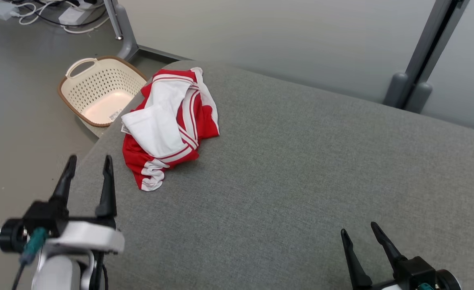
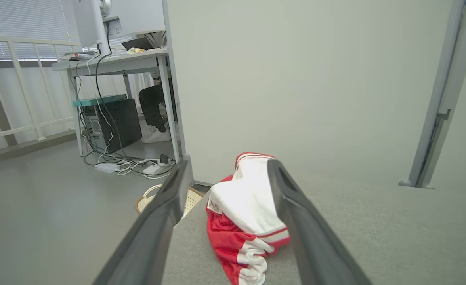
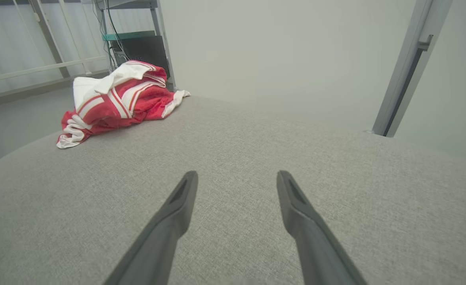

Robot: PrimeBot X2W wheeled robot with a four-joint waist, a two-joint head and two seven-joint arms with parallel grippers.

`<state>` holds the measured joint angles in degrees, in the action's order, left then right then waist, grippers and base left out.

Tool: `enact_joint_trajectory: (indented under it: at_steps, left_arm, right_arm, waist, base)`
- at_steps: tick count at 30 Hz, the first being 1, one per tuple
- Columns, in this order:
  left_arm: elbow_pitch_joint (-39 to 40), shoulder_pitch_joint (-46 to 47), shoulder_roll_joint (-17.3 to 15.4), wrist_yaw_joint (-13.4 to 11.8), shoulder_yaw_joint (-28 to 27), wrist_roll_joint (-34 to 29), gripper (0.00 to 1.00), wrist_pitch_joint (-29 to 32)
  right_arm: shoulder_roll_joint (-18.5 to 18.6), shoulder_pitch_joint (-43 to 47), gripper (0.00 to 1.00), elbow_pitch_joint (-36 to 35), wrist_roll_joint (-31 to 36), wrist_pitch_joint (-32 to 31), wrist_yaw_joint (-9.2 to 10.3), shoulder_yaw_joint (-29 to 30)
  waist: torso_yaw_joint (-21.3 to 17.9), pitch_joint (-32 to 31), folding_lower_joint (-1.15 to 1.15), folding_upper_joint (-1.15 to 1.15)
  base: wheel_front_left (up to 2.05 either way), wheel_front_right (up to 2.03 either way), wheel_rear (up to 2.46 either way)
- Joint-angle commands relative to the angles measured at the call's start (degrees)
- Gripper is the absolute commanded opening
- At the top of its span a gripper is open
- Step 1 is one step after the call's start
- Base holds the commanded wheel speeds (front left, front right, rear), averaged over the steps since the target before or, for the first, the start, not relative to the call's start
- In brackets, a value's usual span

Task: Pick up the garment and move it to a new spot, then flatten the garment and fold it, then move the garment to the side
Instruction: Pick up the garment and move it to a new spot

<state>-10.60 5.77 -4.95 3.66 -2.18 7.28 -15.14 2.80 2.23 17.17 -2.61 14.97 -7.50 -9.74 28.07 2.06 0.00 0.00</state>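
The garment (image 1: 168, 125) lay in a crumpled heap near the far left corner of the padded surface (image 1: 301, 169), close to its rounded edge and touched by neither gripper. It was a red sports top of smooth, slightly shiny cloth, with broad white panels and thin red-and-white striped bands. A small white tag (image 2: 214, 206) stuck out on its left side, its print too small to read. Bold white lettering (image 1: 153, 175) curled across the red hem nearest the robot, but the folds broke it up, so no word could be made out.

The surface was covered in a grey woven fabric with a fine, even grain, and it curved down softly at the corner. Just past that corner, on the smooth grey floor, stood a cream plastic basket (image 1: 100, 90) with perforated walls, a brown rim and a loop handle. A sticker (image 1: 116, 114) lay inside it, unreadable.

Pale, plain partition walls rose behind, joined by a grey metal post (image 1: 422, 52). Beyond them stood a desk (image 2: 114, 63) with a dark computer tower (image 2: 112, 122) beneath it, tangled white cables (image 2: 126, 166), and a person's leg and white shoe (image 2: 155, 134).

The left gripper (image 1: 90, 160) hung at the surface's near left edge, its fingers spread apart and holding nothing, pointing toward the garment. The right gripper (image 1: 358, 228), likewise released and empty, hovered over bare fabric well apart from it.
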Motion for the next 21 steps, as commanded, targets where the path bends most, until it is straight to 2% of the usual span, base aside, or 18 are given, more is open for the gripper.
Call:
enact_joint_trajectory:
  at_steps: [1,3,6,11,15,21]
  left_arm:
    - [-3.9,4.5,-0.9,1.2,0.3,0.6,1.00,0.0]
    - [-9.1,11.2,-3.4,2.4,1.6,0.1,1.00,0.0]
    - [-17.1,21.4,-6.3,3.3,3.2,1.3,1.00,3.4]
    - [-28.6,35.3,-8.7,3.7,6.8,7.0,1.00,11.2]
    - [-35.2,42.4,-11.9,3.8,11.7,15.2,1.00,17.5]
    - [-42.9,45.4,-14.0,3.8,15.8,20.4,1.00,22.0]
  right_arm:
    - [0.2,0.1,1.00,-0.4,1.0,0.3,0.02,0.6]
    - [0.2,-0.5,1.00,-0.7,2.2,0.3,0.02,0.9]
    - [1.3,-2.4,1.00,-1.4,3.6,0.3,0.03,2.0]
    - [4.0,-4.9,1.00,-2.7,4.5,0.3,0.03,3.2]
    - [5.9,-7.1,1.00,-3.9,4.0,0.3,0.03,3.5]
    - [6.7,-8.8,1.00,-5.1,3.5,0.2,0.04,3.3]
  waist:
    - [-0.3,2.4,0.00,0.00]
    - [-1.5,4.8,0.00,0.00]
    - [-3.5,9.3,0.00,0.00]
    - [-5.9,15.4,0.00,0.00]
    - [-8.2,19.6,0.00,0.00]
    - [-10.5,22.7,0.00,0.00]
  base:
    - [0.00,0.00,0.00]
    - [0.00,0.00,0.00]
    - [0.00,0.00,0.00]
    - [0.00,0.00,0.00]
    - [0.00,0.00,0.00]
    - [0.00,0.00,0.00]
